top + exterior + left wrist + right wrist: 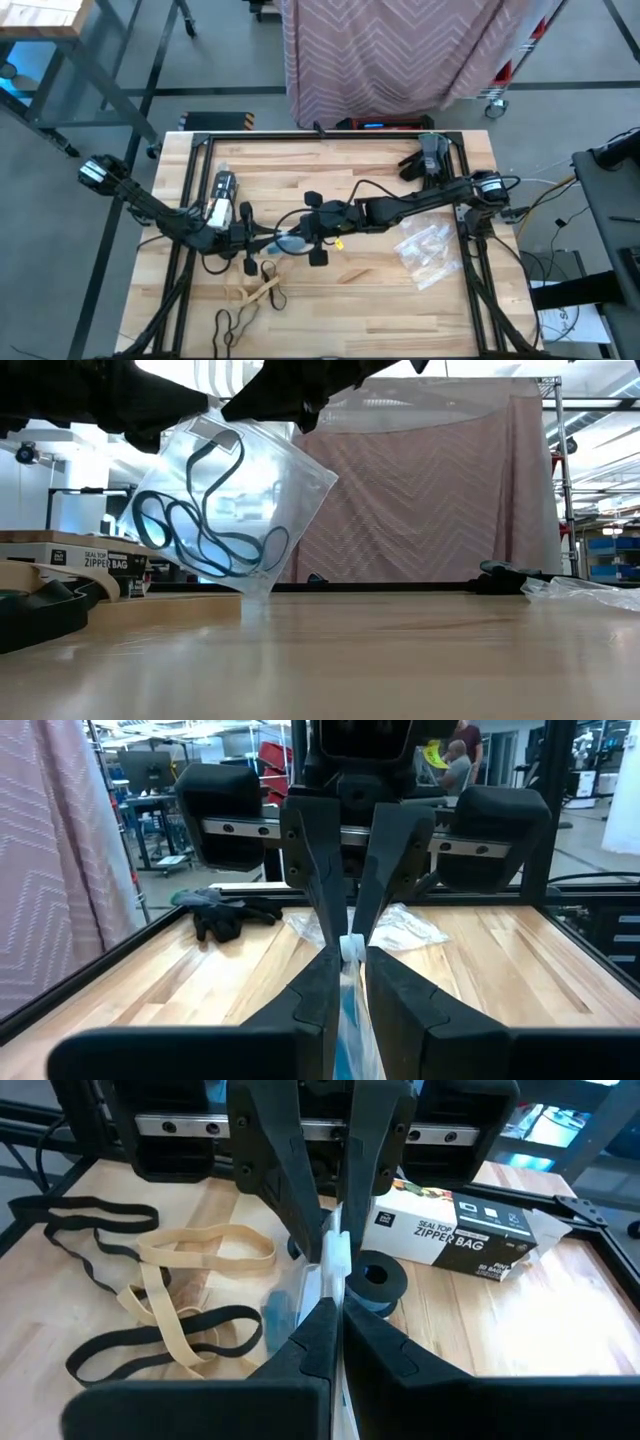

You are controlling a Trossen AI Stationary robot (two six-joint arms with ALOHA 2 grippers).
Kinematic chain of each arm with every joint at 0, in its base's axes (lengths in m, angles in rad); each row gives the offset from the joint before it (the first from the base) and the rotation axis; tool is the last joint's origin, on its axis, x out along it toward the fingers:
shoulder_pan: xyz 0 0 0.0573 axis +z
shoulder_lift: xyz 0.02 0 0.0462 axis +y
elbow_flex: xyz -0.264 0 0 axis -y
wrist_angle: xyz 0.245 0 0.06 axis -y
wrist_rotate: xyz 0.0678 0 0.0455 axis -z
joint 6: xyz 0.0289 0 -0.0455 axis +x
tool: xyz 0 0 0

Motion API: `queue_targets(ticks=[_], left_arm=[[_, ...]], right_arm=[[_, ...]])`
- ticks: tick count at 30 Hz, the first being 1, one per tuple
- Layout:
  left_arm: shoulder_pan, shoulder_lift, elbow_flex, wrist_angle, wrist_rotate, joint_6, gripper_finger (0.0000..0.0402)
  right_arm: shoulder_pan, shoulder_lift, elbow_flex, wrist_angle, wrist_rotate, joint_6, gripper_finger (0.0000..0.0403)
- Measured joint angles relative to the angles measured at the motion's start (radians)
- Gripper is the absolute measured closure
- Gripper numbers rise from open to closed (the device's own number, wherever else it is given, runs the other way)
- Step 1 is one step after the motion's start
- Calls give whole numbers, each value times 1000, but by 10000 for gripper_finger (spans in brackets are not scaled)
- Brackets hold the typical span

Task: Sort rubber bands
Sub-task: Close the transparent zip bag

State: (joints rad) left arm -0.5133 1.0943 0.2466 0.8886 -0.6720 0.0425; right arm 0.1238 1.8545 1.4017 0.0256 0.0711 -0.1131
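Glossy clear bag (232, 500), floppy blue rubber bands (200, 530), smooth wooden table (400, 650)

The box (455, 1235) lying on the worktop (560, 1320) reads "SEAL TOP ZIPPER BAG"; its smaller print is unreadable.

2 end effectors (262, 236) (312, 228) above scattered rubber bands (255, 295)

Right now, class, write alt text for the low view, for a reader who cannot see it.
A clear bag holding blue bands hangs tilted above the wooden table, pinched at its top by dark fingers. A zipper-bag box lies at left; a pink curtain hangs behind.
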Motion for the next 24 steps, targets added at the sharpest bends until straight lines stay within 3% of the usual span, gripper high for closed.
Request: queue_targets(ticks=[20,24], left_arm=[[0,1,0,45,0,20,365],[0,1,0,44,0,22,384]], right_arm=[[0,-6,0,-7,0,0,400],[0,-8,0,-7,0,0,400]])
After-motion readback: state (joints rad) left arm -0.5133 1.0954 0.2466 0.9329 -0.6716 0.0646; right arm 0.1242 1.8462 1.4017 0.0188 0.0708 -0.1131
